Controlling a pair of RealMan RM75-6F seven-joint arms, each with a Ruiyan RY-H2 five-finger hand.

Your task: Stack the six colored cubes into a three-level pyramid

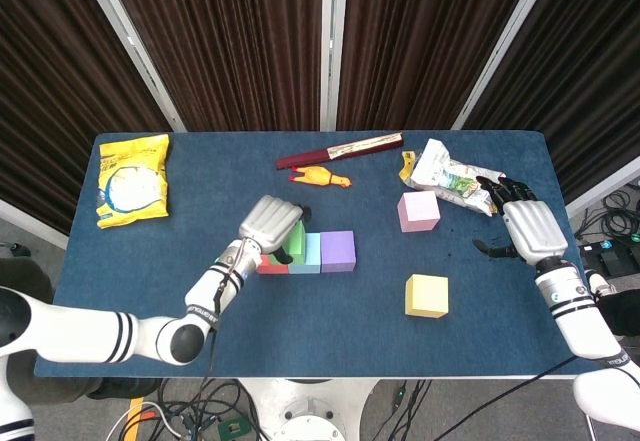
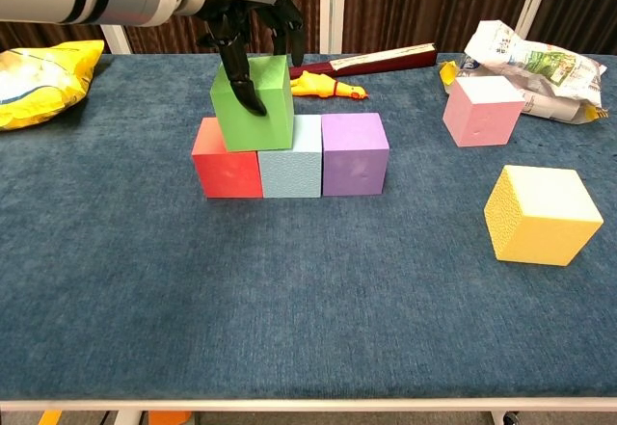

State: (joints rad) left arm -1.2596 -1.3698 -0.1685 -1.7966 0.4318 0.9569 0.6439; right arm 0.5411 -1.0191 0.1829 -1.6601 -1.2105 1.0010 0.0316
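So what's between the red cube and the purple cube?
The light blue cube sits between the red cube and purple cube, touching both, clearest in the chest view.

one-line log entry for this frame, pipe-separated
left hand: grips green cube, tilted over red/light-blue seam | right hand: idle, holds nothing | pink cube, yellow cube: unplaced

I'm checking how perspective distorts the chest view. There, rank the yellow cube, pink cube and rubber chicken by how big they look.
1. yellow cube, nearest the camera
2. pink cube, farther back, so the true sizes may match
3. rubber chicken
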